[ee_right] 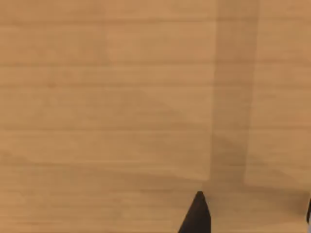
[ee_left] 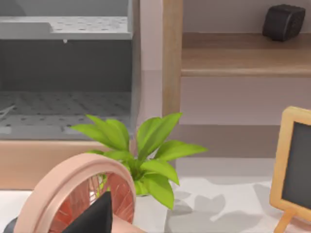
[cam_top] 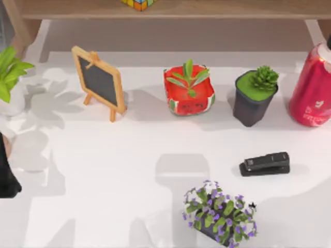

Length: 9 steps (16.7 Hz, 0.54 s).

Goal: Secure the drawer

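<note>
Our left arm (cam_top: 6,170) is parked at the left edge of the tabletop (cam_top: 103,170), and we cannot tell if its end effector is open or closed. Going right, the far row holds a leafy plant (cam_top: 9,67), a small chalkboard (cam_top: 99,81), a watermelon pot (cam_top: 189,95), a dark pot (cam_top: 253,98) and a red can (cam_top: 313,88). All of them stand near the wooden shelf (cam_top: 170,9).

The right end effector (ee_right: 252,218) is open, its tips well apart, and very close to a wooden panel (ee_right: 107,97). We judge this panel to be the drawer front. To close it well, we should push straight and flat beside the vertical seam (ee_right: 214,97), slowly until it stops. For the way back, the open room lies in the tabletop's middle, between the far row and the stapler (cam_top: 265,164).
</note>
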{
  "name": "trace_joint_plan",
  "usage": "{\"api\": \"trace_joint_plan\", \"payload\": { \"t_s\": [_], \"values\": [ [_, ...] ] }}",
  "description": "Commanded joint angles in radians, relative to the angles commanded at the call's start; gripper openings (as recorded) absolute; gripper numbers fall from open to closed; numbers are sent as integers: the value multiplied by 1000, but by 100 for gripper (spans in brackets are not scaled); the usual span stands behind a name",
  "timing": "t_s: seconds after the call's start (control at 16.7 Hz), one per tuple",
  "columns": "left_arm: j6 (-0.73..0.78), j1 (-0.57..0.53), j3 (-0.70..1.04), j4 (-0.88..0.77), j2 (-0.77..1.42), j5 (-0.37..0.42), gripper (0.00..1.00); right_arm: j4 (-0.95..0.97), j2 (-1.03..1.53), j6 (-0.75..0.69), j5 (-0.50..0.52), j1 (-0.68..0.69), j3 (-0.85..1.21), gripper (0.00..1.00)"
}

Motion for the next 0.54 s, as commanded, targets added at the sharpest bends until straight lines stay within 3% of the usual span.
{"api": "trace_joint_plan", "payload": {
  "t_s": [0.18, 0.54],
  "values": [
    [0, 0, 0, 0, 0, 0, 100, 0, 0, 0, 0, 0, 0, 98],
    [0, 0, 0, 0, 0, 0, 100, 0, 0, 0, 0, 0, 0, 100]
  ]
}}
